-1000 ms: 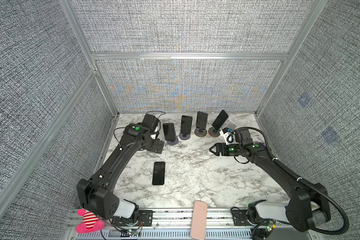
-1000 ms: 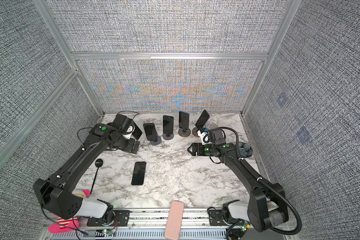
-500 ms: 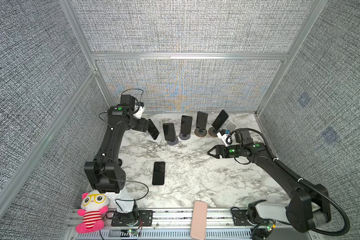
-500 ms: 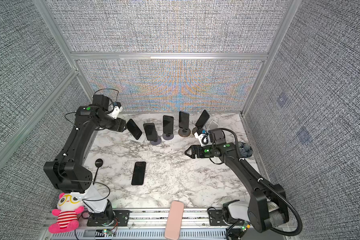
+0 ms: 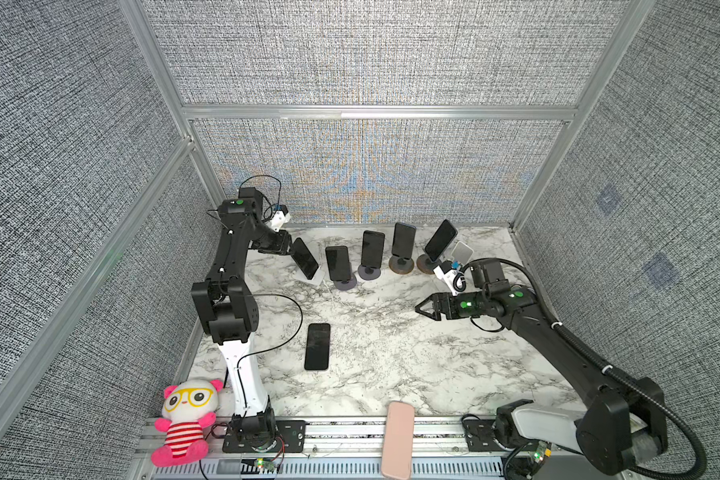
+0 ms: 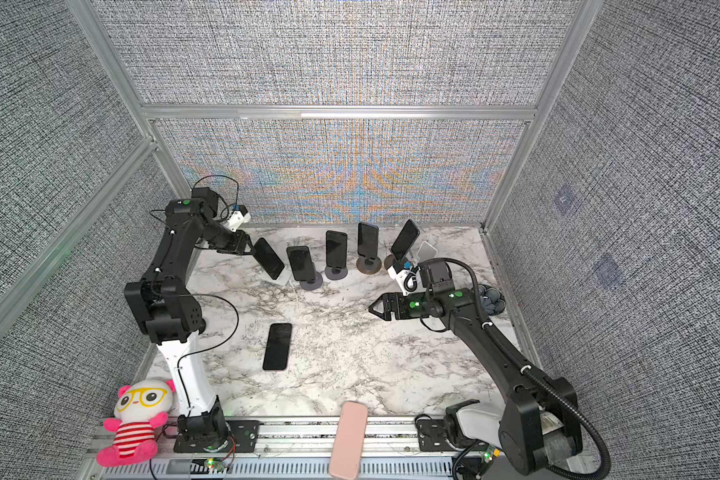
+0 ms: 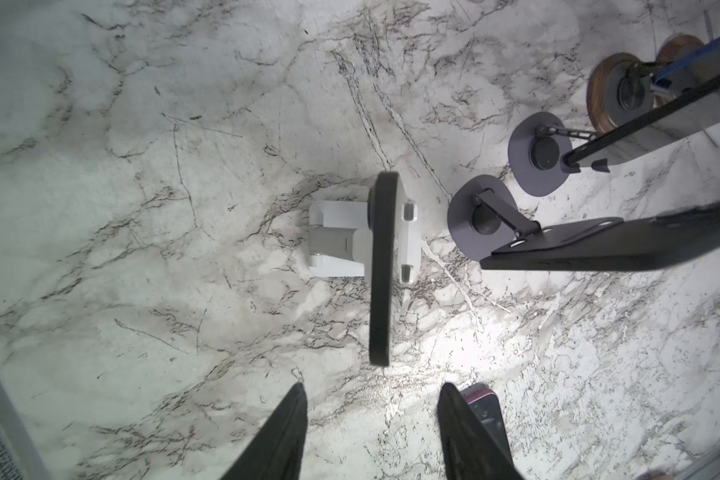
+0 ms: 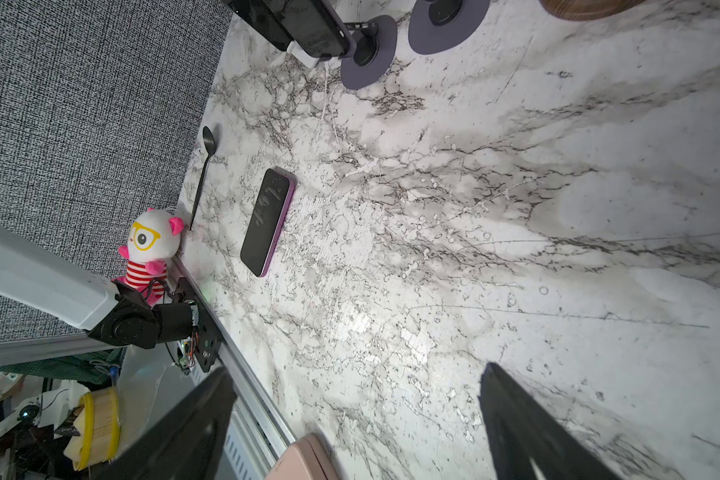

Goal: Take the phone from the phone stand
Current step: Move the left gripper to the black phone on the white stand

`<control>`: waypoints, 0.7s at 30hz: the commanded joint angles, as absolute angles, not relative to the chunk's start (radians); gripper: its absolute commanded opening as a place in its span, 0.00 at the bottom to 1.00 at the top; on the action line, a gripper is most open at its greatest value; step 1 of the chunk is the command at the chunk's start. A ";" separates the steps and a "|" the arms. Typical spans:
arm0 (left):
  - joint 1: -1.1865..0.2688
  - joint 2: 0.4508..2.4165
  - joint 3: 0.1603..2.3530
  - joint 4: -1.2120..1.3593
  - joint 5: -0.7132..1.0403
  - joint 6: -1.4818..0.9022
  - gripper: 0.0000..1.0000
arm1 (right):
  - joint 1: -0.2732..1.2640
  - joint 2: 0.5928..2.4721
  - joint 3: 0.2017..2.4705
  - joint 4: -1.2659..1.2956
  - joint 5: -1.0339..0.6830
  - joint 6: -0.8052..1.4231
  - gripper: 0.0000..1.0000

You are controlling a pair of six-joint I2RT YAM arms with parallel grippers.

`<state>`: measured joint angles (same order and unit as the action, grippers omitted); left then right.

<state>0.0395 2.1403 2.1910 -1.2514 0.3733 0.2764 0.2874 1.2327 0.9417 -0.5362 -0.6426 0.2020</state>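
A row of dark phones leans on stands along the back of the marble table. The leftmost phone [image 5: 304,257] [image 6: 268,257] rests on a white phone stand [image 5: 317,277]. In the left wrist view this phone [image 7: 381,270] shows edge-on above its phone stand [image 7: 337,241]. My left gripper [image 5: 288,246] [image 7: 371,399] is just short of the phone's top edge, open, with nothing between its fingers [image 7: 292,424]. My right gripper [image 5: 418,308] [image 8: 358,374] hovers open and empty over the table's right middle.
Other phones [image 5: 338,262] [image 5: 373,249] [image 5: 404,240] [image 5: 440,240] stand on round-based stands. A purple-edged phone [image 5: 317,346] lies flat mid-table. A pink case [image 5: 398,440] lies on the front rail. A plush toy [image 5: 186,419] sits front left and a spoon [image 8: 204,174] lies by the left wall.
The left arm has swung to the back left, bringing its gripper to the leftmost phone's top; its jaws have narrowed. The right arm has barely moved.
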 commanded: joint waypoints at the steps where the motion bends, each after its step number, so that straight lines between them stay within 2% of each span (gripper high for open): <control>1: 0.039 2.170 2.218 -1.277 0.424 0.269 0.50 | 0.287 1.226 0.940 -0.557 -0.631 0.184 0.89; 5: 0.039 2.196 2.236 -1.287 0.458 0.279 0.35 | 0.287 1.237 0.945 -0.560 -0.635 0.192 0.89; 14: 0.038 2.221 2.235 -1.299 0.484 0.288 0.25 | 0.287 1.254 0.951 -0.552 -0.657 0.193 0.89; 18: 0.040 2.224 2.236 -1.290 0.502 0.282 0.13 | 0.287 1.258 0.948 -0.542 -0.670 0.195 0.89; 21: 0.039 2.224 2.235 -1.279 0.493 0.282 0.07 | 0.287 1.262 0.949 -0.539 -0.672 0.194 0.89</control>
<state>0.0399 2.2230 2.2345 -1.2842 0.4736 0.2806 0.2874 1.2602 0.9428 -0.5480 -0.6548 0.1967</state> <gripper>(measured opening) 0.089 0.886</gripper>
